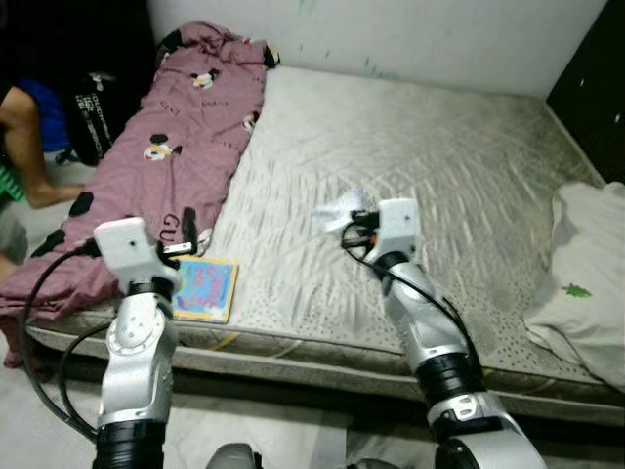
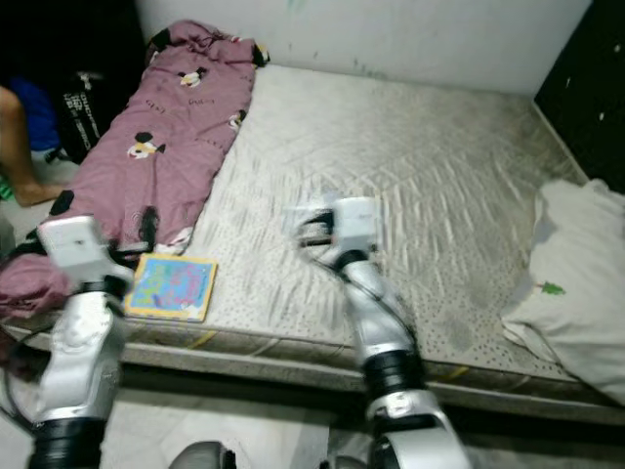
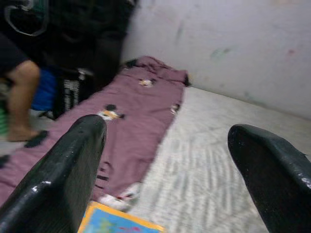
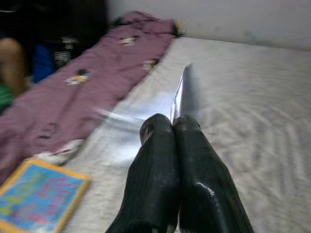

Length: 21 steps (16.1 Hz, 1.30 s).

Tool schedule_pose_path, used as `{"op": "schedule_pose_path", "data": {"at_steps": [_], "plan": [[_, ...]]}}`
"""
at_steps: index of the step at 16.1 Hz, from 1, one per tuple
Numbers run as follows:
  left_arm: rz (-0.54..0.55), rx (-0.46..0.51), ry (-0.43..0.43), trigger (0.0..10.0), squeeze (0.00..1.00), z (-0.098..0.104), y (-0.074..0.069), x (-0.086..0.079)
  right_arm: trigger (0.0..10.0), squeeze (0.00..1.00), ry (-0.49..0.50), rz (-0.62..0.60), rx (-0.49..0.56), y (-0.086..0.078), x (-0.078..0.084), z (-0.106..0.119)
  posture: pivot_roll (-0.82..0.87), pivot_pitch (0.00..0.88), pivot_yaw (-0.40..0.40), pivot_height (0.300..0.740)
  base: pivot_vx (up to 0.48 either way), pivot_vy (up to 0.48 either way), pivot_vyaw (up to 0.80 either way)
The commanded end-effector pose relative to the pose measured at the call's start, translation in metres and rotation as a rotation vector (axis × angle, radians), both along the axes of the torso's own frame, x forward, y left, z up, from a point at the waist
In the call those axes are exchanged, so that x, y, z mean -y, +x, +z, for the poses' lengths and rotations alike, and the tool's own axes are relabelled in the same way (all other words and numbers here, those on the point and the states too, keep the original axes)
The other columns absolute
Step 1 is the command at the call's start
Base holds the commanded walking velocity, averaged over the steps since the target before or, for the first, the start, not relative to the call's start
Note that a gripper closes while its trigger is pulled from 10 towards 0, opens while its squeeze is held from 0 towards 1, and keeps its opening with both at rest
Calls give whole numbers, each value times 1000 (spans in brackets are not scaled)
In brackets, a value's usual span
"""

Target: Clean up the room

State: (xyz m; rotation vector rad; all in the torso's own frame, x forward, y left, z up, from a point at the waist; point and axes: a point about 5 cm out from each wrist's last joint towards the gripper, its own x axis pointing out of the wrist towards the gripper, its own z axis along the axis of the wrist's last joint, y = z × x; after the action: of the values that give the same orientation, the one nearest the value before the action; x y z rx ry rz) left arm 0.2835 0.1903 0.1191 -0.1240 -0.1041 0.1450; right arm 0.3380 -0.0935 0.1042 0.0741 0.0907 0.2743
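My right gripper [image 1: 355,223] hovers over the middle of the bare mattress [image 1: 439,166]. Its fingers [image 4: 167,145] are shut on a thin silvery wrapper [image 4: 186,92], which is blurred and sticks out beyond the tips. My left gripper [image 1: 187,231] is open with nothing between its fingers [image 3: 63,174]. It hangs over the bed's front left corner, just above a colourful picture book [image 1: 206,288] that lies flat by the mattress edge. A purple cartoon-print blanket [image 1: 186,127] runs along the left side of the bed.
A white pillow [image 1: 586,283] lies at the bed's right edge, and dark furniture [image 1: 598,78] stands behind it. A person's leg [image 1: 24,147] and a black bag [image 1: 98,107] are on the floor to the left. A pale wall [image 1: 410,34] backs the bed.
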Motion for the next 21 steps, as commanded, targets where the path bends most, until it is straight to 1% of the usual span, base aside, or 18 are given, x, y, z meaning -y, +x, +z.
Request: {"op": "schedule_pose_path", "data": {"at_steps": [1,2,5,15,19,21], "plan": [[-40,13,-13,10000,0,1,0,10,10000,0,-15,-30,7,2,13,3,109,0,-20,740,0,0,0],[-39,13,-15,10000,0,1,0,10,10000,0,-18,-26,4,2,12,2,109,0,-22,740,0,0,0],[-43,18,-20,10000,0,1,-1,10,10000,0,-18,-18,2,3,12,2,111,0,-23,740,301,0,-694],[-65,15,-4,10000,0,1,-1,11,10000,0,-17,-27,-1,3,12,0,113,0,-19,740,354,0,0],[-35,-20,-9,10000,0,-3,1,9,10000,0,-14,-37,-7,3,13,-1,116,0,-18,740,0,0,0],[-31,-23,-25,10000,0,-3,1,8,10000,0,-24,-36,-14,4,13,-2,115,0,-18,740,0,0,0]]}}
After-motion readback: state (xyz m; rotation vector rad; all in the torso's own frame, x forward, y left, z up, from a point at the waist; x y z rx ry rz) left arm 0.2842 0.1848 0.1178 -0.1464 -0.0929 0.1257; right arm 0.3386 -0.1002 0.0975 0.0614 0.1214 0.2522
